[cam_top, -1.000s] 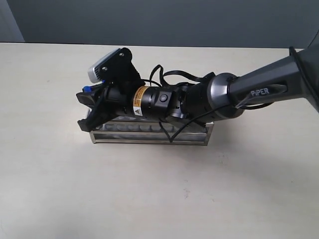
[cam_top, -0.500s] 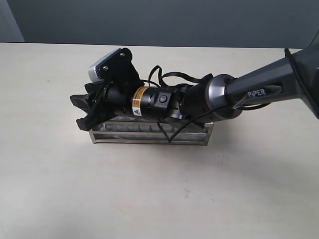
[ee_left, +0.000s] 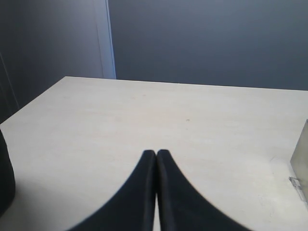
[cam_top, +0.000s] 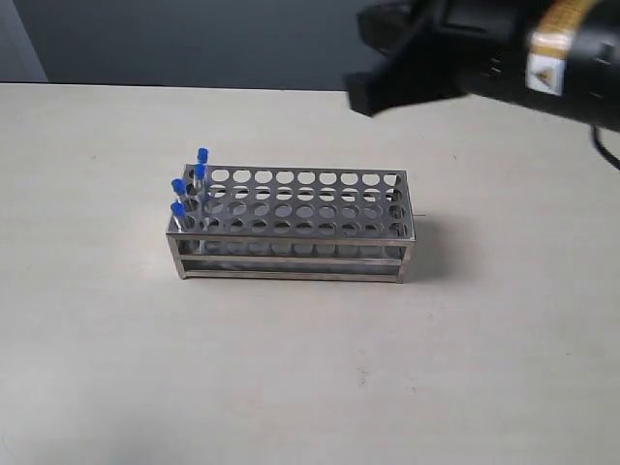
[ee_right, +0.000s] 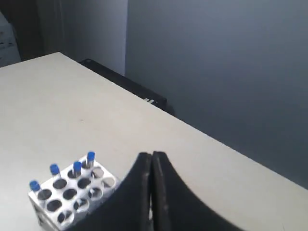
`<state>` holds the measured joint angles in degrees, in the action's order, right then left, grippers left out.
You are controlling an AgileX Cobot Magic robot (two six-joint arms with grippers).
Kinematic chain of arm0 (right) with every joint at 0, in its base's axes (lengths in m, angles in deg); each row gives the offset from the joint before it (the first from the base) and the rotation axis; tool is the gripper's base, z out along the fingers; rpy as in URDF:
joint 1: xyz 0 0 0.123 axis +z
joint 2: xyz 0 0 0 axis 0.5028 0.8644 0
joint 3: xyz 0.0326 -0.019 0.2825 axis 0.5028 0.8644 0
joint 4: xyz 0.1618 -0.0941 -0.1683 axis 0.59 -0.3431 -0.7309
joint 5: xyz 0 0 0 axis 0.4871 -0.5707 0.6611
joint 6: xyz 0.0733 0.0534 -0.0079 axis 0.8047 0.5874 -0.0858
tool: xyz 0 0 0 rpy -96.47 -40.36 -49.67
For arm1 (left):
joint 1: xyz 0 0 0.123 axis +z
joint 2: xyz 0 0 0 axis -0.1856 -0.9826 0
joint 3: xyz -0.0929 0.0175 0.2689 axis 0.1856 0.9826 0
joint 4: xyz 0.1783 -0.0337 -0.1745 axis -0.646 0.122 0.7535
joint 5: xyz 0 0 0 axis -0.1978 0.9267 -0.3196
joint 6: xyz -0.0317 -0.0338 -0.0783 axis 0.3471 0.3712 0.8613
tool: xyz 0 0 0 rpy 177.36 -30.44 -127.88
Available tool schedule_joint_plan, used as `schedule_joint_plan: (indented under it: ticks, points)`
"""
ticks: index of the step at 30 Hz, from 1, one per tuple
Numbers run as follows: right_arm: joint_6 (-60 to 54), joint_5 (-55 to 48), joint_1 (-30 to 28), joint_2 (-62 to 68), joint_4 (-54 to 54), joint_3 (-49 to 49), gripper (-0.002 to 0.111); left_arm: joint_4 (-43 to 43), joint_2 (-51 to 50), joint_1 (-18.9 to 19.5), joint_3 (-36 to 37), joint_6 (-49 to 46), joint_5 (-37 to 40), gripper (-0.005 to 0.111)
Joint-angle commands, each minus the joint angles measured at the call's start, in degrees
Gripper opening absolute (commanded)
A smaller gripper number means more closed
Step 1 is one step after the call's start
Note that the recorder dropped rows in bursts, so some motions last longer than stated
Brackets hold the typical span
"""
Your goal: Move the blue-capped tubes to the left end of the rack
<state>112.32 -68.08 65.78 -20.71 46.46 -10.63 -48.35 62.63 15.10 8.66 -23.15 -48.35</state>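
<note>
plainly, left pincer (ee_left: 156, 153) and right pincer (ee_right: 151, 155) pinch together empty over a pale table (cam_top: 291, 387), grey wall (cam_top: 194, 39) behind.

The right arm (cam_top: 504, 53) fills the far right corner of the exterior view as a large, blurred black mass close to the camera, with a yellow warning label (cam_top: 547, 68) on its wrist section. Its dark front end points toward the left of the scene, and the blur there hides how the jaws stand. In the right wrist view the right gripper (ee_right: 152, 155) has its two black fingers (ee_right: 134, 192) pressed together along their inner edges, tips meeting. The left gripper (ee_left: 156, 153) shows only in its own wrist view, its two black fingers (ee_left: 139, 192) likewise closed tip to tip and level.
</note>
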Motion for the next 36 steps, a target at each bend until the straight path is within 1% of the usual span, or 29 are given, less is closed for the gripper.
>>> schedule_joint_plan:
  ticks: [1, 3, 6, 9, 11, 14, 16, 17, 18, 19, 21, 23, 25, 27, 29, 31, 33, 36]
  points:
    - [1.89, -6.22, -0.71, -13.96, 4.40, 10.96, 0.000, 0.10, 0.21, -0.53, 0.19, 0.10, 0.14, 0.000]
    - [2.01, -9.65, -0.71, -18.80, 6.87, 14.26, 0.000, 0.10, 0.21, -0.53, 0.19, 0.10, 0.14, 0.000]
    - [2.14, -14.61, -0.71, -23.89, 6.99, 16.59, 0.000, 0.10, 0.21, -0.53, 0.19, 0.10, 0.14, 0.000]
    - [2.28, -21.14, -0.71, -27.38, 4.32, 16.63, 0.000, 0.10, 0.21, -0.53, 0.19, 0.10, 0.14, 0.000]
    - [5.79, -22.62, -0.71, -29.44, 5.14, 16.63, 0.000, 0.10, 0.21, -0.53, 0.19, 0.10, 0.14, 0.000]
    - [5.79, -23.09, -0.71, -32.27, 3.63, 17.32, 0.000, 0.10, 0.21, -0.53, 0.19, 0.10, 0.14, 0.000]
    - [5.79, -20.77, -2.02, -34.50, 2.07, 19.02, 0.000, 0.21, 0.21, -0.53, 0.19, 0.09, -0.04, 0.000]
    - [5.79, -18.30, -4.15, -35.54, 2.10, 20.63, 0.000, 0.10, 0.21, -0.53, 0.19, 0.09, -0.01, 0.000]
    - [6.08, -15.08, -7.47, -36.24, 2.54, 22.69, 0.000, 0.10, 0.21, -0.53, 0.19, 0.09, 0.11, 0.000]
    - [6.48, -10.93, -11.54, -36.88, 3.97, 24.70, 0.000, 0.10, 0.21, -0.53, 0.19, 0.09, 0.11, 0.000]
    - [6.48, -3.47, -19.82, -38.77, 10.21, 30.64, 0.000, 0.10, 0.21, -0.53, 0.19, 0.09, 0.11, 0.000]
    - [6.48, 1.19, -25.70, -41.23, 15.12, 36.44, 0.000, 0.10, 0.21, -0.53, 0.19, 0.09, 0.11, 0.000]
    - [6.48, 3.04, -29.83, -44.83, 16.26, 42.29, 0.000, 0.10, 0.21, -0.53, 0.19, 0.09, 0.11, 0.000]
    - [6.28, 2.68, -32.34, -48.68, 16.26, 46.94, 0.000, 0.10, 0.21, -0.53, 0.19, 0.09, 0.11, 0.000]
    - [6.14, 2.32, -34.37, -52.77, 16.26, 48.49, 0.000, 0.10, 0.21, -0.53, 0.19, 0.09, 0.11, 0.000]
    - [5.83, -3.93, -36.40, -56.43, 16.26, 48.49, 0.000, 0.10, 0.21, -0.53, 0.19, 0.09, 0.11, 0.000]
    - [4.25, -6.52, -37.96, -59.32, 15.80, 48.49, 0.000, 0.10, 0.21, -0.53, 0.19, 0.09, 0.11, 0.000]
    - [3.01, -14.45, -40.28, -63.44, 15.69, 48.49, 0.000, 0.10, 0.21, -0.53, 0.19, 0.09, 0.11, 0.000]
